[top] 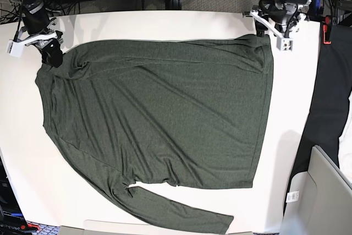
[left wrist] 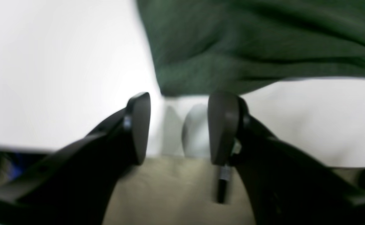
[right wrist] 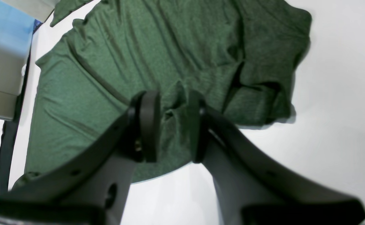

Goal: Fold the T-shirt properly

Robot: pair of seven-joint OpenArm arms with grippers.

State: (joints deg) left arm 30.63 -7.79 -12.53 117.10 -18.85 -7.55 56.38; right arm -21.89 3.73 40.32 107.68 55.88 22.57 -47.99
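Nearest the base camera: one long sleeve of the shirt [top: 165, 152], trailing along the near edge of the white surface [top: 165, 17]. Shirt spread nearly flat across most of that surface, dark olive-green, heathered, lightly wrinkled; shoulder end at base-view left, hem at right.

Base-view left, far corner: right claw [top: 52, 54] raised over the shirt's corner. Right wrist view: dark fingers [right wrist: 148, 125] set close together with green cloth [right wrist: 173, 103] lying below, seen through the gap between them. Part open, not holding the shirt. Beyond the fingers, cloth rumpled into a folded lump near the far edge, white surface on the right.

Centre: broad body panel lying smooth, diagonal creases running across it.

Base-view right, far corner: left claw [top: 280, 31] at the hem corner, just off the cloth. Left wrist view, blurred: fingers [left wrist: 138, 125] spread apart, nothing between them but bare white surface; shirt edge [left wrist: 232, 62] just beyond the fingertips, apart from them. Open, holding nothing.

Far right of base view: dark strip beside the surface, grey box [top: 324, 191] at the near corner.
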